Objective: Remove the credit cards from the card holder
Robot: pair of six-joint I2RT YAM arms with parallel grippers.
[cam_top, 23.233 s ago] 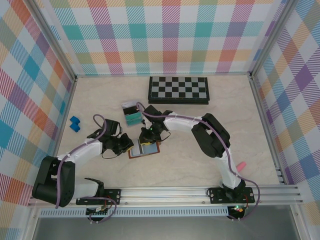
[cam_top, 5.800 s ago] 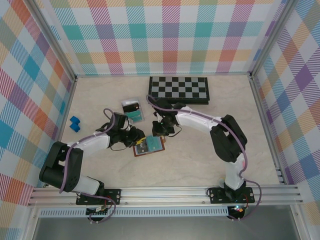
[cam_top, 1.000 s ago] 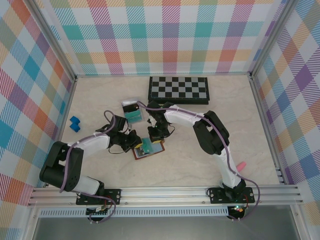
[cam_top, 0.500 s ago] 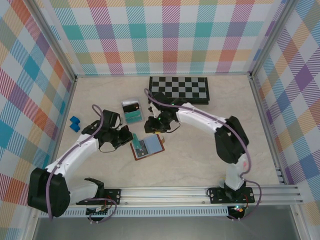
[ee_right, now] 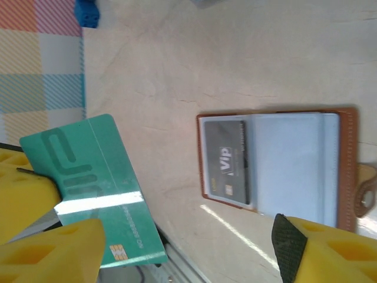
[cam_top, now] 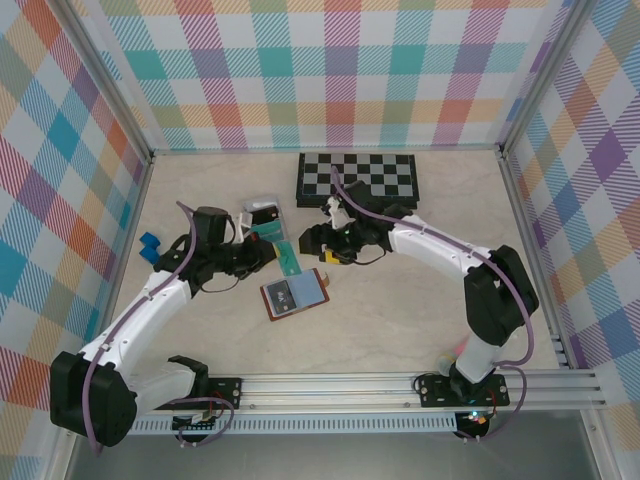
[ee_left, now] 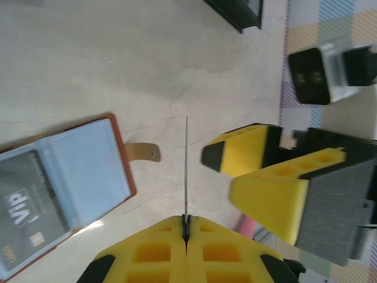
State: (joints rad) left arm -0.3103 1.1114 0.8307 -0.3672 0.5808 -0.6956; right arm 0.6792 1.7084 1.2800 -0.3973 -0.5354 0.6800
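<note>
The card holder (cam_top: 295, 292) lies open on the table, brown outside and blue-grey inside, its clasp tab (ee_left: 142, 152) pointing right. A dark VIP card (ee_right: 226, 160) sits in its left pocket. My left gripper (cam_top: 268, 256) is shut on a teal credit card (cam_top: 288, 260) and holds it above the table, behind the holder. The left wrist view shows this card edge-on as a thin line (ee_left: 187, 171) between the closed pads (ee_left: 186, 221). My right gripper (cam_top: 312, 240) hangs open just right of the card (ee_right: 97, 188), touching nothing.
A clear plastic tray (cam_top: 251, 209) holding cards sits behind the left gripper. The black-and-grey chessboard (cam_top: 357, 180) lies at the back. A small blue block (cam_top: 148, 246) rests at the left wall. A pink object (cam_top: 460, 345) lies near the right arm's base.
My left gripper has lifted the teal card off the holder and carried it back. The right gripper has drawn away from the holder to the right.
</note>
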